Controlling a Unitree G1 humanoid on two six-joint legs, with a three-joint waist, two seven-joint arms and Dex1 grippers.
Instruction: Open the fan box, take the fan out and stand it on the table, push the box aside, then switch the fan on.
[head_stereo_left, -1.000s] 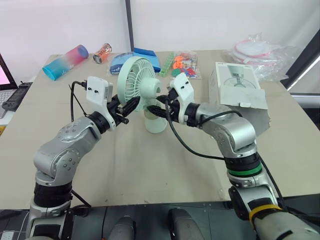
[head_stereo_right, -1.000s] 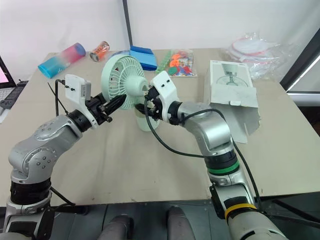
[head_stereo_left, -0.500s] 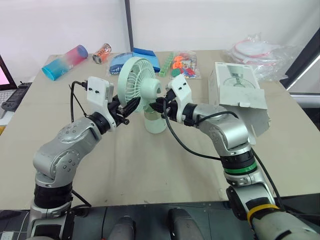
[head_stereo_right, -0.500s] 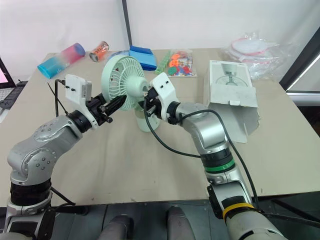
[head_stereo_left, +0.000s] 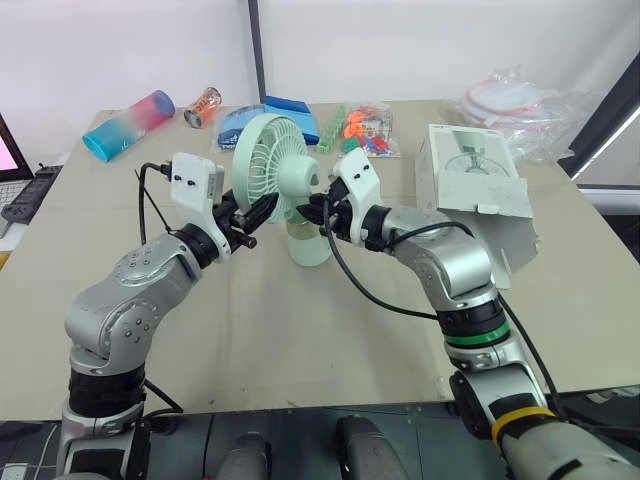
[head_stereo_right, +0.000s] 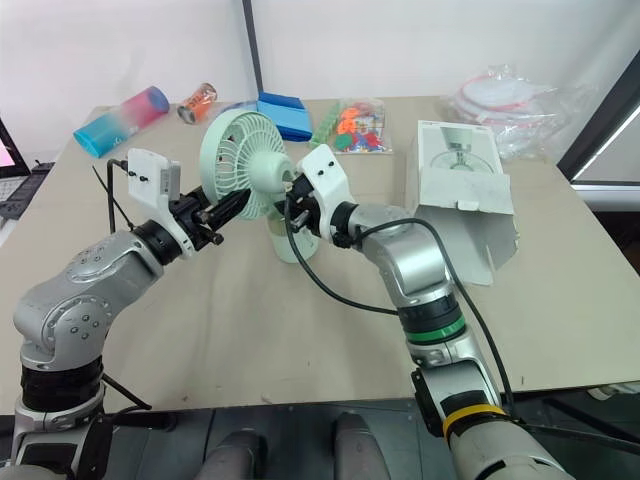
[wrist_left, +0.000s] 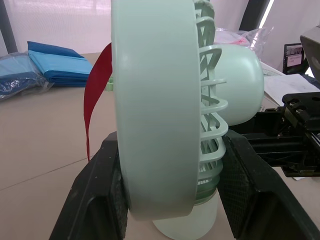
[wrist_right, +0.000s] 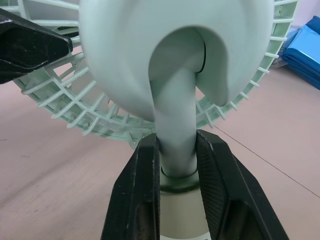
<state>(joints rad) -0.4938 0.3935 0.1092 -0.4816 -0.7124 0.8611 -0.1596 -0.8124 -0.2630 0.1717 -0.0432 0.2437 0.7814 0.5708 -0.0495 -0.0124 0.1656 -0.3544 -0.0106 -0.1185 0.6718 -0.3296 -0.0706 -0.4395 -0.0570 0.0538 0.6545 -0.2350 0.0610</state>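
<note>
- On the table (head_stereo_left: 300, 340), upright: mint plastic fan (head_stereo_left: 270, 160), round ribbed cage, smooth stem.
- Left gripper (wrist_left: 170, 145) clamps the cage rim; right gripper (wrist_right: 177, 150) clamps the stem.
- White cardboard box (head_stereo_left: 480, 190) lies rightward, flap open.

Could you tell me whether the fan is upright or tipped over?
Upright: the fan stands on its base on the table, the right gripper clasping its neck, the left gripper its head.
</note>
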